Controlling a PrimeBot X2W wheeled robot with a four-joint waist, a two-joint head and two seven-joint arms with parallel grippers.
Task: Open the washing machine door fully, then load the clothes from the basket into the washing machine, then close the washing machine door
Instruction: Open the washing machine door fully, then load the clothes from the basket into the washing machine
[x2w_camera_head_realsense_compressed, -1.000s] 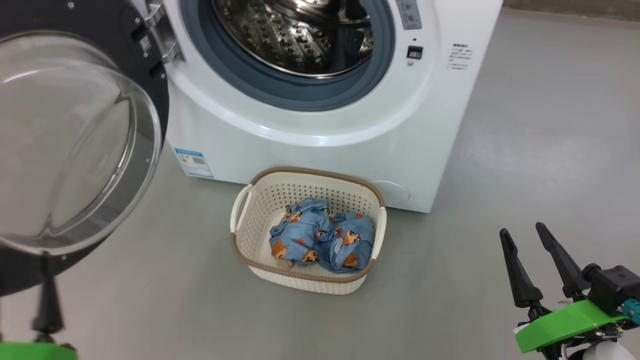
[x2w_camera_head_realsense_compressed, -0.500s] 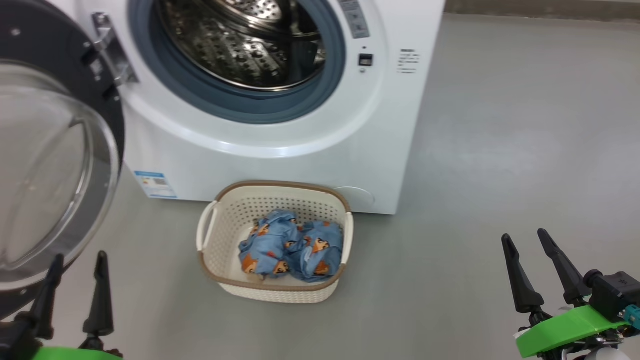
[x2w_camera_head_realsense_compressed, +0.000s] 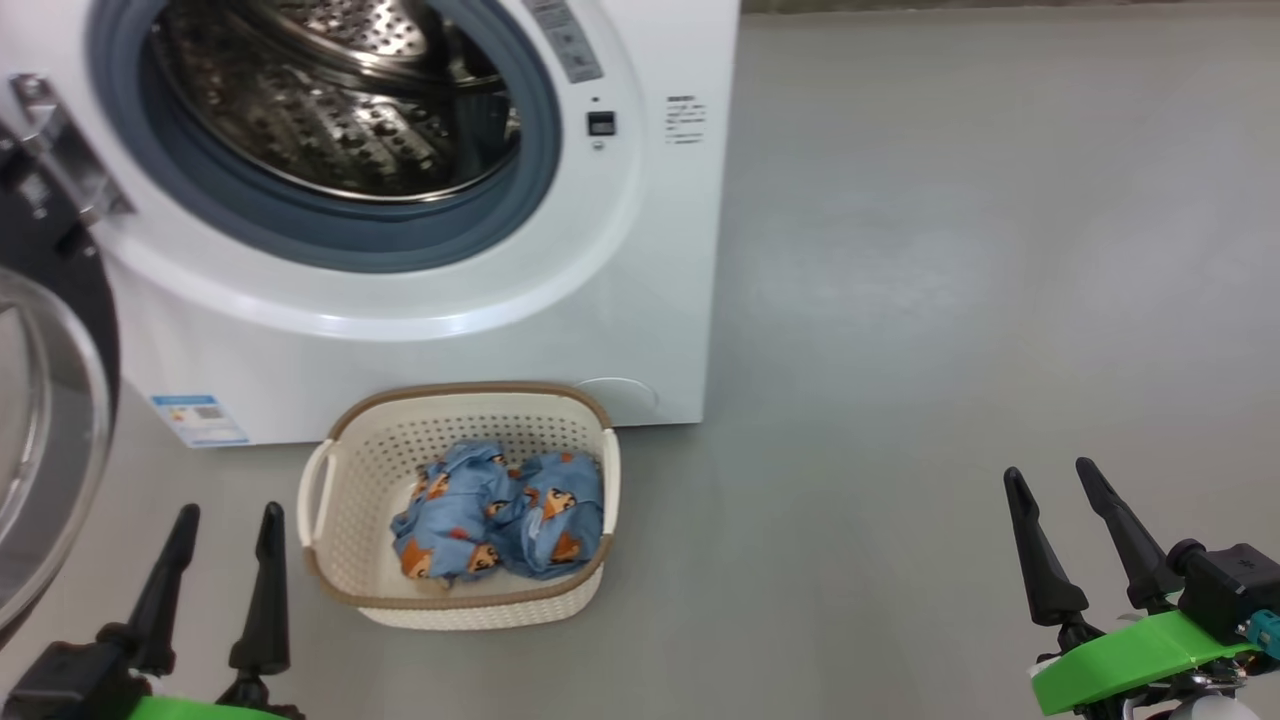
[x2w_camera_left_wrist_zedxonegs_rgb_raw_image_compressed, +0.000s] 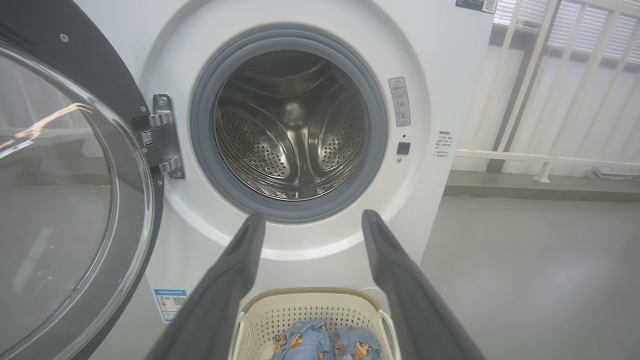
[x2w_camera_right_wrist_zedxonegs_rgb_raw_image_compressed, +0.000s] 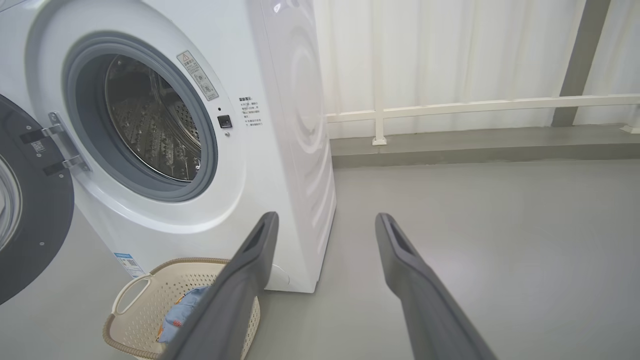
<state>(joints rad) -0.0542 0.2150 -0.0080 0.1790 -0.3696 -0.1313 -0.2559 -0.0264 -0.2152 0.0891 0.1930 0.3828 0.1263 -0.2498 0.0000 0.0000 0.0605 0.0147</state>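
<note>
Two small light-blue clothes (x2w_camera_head_realsense_compressed: 500, 525), printed with orange-and-black cartoon faces, are lying crumpled together in the basket (x2w_camera_head_realsense_compressed: 460, 392). The basket is sitting on the grey floor (x2w_camera_head_realsense_compressed: 950, 300), just in front of the washing machine (x2w_camera_head_realsense_compressed: 640, 300) and below its round opening. The washing machine door (x2w_camera_left_wrist_zedxonegs_rgb_raw_image_compressed: 60, 200) is standing swung wide to the left on its hinge, leaving the steel drum (x2w_camera_left_wrist_zedxonegs_rgb_raw_image_compressed: 292, 130) exposed and looking empty.

The left gripper (x2w_camera_head_realsense_compressed: 229, 507) is hovering at the lower left of the head view, near the basket's left side, its two dark fingers spread apart and holding nothing. The right gripper (x2w_camera_head_realsense_compressed: 1047, 466) is hovering at the lower right, well apart from the basket, fingers likewise spread and empty.

Compared with a second ago, the machine, door and basket are sitting further left in the head view. That is the camera turning, not the things moving. The left gripper, earlier half hidden under the door's rim, is now showing clear of it.

Judging from this, door-opening is looking finished and loading is just beginning, with nothing picked up yet.
</note>
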